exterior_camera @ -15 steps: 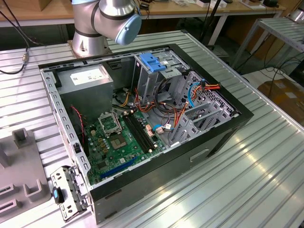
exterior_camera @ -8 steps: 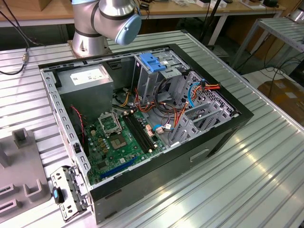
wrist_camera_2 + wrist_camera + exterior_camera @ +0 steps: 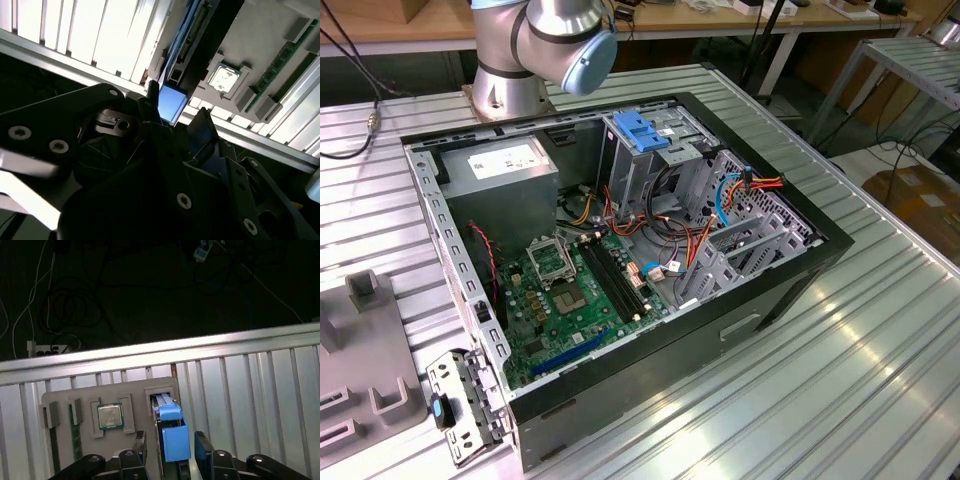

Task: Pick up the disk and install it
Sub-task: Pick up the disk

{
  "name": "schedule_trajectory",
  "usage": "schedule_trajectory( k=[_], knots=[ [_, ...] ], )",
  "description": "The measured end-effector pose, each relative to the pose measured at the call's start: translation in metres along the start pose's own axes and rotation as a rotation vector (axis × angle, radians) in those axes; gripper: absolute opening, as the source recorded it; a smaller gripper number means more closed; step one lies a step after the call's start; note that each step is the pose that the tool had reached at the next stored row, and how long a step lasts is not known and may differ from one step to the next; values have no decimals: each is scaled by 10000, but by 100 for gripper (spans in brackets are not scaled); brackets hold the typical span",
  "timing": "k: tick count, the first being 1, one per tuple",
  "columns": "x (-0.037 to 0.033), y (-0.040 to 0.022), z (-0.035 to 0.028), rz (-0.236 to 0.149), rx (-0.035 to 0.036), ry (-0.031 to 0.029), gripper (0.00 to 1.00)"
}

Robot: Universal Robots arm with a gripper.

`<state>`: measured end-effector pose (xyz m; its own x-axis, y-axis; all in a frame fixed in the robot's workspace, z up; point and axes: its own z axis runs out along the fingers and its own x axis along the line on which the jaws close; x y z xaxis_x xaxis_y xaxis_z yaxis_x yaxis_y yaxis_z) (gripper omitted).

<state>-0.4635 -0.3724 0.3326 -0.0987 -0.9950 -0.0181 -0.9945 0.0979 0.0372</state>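
- Exterior view: the arm [image 3: 545,40] is cut off at the upper left of the frame, behind the black computer case [image 3: 790,290].
- In the first wrist view the disk [image 3: 170,412] stands on edge in a slot of the matte grey holder [image 3: 135,390]; only its smooth blue plastic rail and a thin edge show.
- The gripper [image 3: 171,440] is spread apart, fingers [image 3: 202,447] flanking the rail; contact unclear.

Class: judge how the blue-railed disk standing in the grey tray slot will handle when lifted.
Probably rigid: the disk looks like a hard block in blue plastic rails. Smooth rail faces may slip in the open gripper. Standing on edge in the tray slot, it may bind if lifted crooked.
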Motion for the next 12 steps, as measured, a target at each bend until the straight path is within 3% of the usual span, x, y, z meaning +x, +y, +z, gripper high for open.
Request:
schedule_trajectory(
  k=[4, 12],
  knots=[
    [1, 5, 56, -489, -7, 18, 51],
    [13, 16, 131, -1046, 51, 34, 51]
  ],
)
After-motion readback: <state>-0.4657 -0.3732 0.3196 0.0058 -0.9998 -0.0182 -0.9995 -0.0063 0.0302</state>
